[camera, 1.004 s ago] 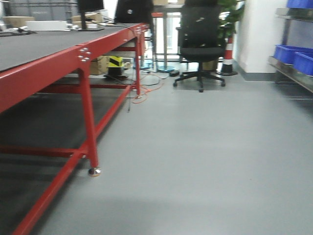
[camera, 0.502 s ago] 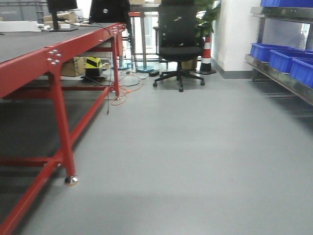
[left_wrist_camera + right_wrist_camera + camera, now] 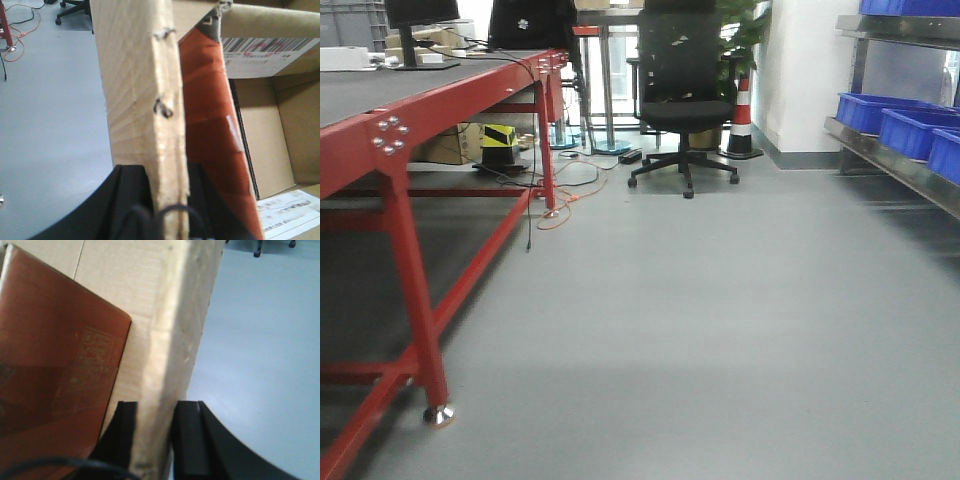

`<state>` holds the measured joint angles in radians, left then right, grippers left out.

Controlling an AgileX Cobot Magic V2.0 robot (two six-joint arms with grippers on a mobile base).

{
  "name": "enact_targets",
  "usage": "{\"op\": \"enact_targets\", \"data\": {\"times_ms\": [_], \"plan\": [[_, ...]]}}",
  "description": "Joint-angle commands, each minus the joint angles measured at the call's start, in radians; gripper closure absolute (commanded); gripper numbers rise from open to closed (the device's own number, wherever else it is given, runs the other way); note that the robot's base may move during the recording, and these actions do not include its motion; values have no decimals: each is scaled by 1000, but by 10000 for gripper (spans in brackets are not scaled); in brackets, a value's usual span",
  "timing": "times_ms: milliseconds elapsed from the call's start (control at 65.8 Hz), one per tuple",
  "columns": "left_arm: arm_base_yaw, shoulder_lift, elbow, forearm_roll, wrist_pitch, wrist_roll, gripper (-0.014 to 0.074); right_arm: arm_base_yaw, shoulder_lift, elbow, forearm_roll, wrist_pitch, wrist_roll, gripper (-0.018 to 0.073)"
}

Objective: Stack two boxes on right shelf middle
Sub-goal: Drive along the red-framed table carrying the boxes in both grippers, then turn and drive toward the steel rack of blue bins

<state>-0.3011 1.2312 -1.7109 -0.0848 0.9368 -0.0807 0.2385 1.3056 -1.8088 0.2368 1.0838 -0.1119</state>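
I hold a brown cardboard box between both arms; it does not show in the front view. In the left wrist view my left gripper [image 3: 170,172] is shut on the top edge of the box's side wall [image 3: 135,65]. In the right wrist view my right gripper [image 3: 154,407] is shut on the opposite wall [image 3: 170,305]. The box is open, with a flat orange-brown sheet [image 3: 210,100] leaning inside it, which the right wrist view also shows as the sheet [image 3: 50,365]. The right shelf [image 3: 895,165], made of steel, runs along the front view's right edge. Which of its levels is the middle one I cannot tell.
A long red-framed table [image 3: 410,130] fills the left side, with a footed leg [image 3: 438,413] close by. Blue bins [image 3: 905,125] sit on the shelf. A black office chair [image 3: 682,100], a striped cone [image 3: 742,125] and floor cables [image 3: 560,205] lie ahead on grey floor.
The front view has rolled forward and swung right: the table and chair slid left, the near table leg came closer, and the shelf with blue bins shows more fully.
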Motion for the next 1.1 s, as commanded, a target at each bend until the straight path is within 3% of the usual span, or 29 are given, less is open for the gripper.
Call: {"op": "enact_targets", "data": {"times_ms": [0,1080], "plan": [[3,-16,-11,2,-67,-2,708,-6,-13,-13,-31,-44,-21,712],[3,-16,-11,8,-67,-2,708,-6,-13,-13,-31,-44,-21,712]]}}
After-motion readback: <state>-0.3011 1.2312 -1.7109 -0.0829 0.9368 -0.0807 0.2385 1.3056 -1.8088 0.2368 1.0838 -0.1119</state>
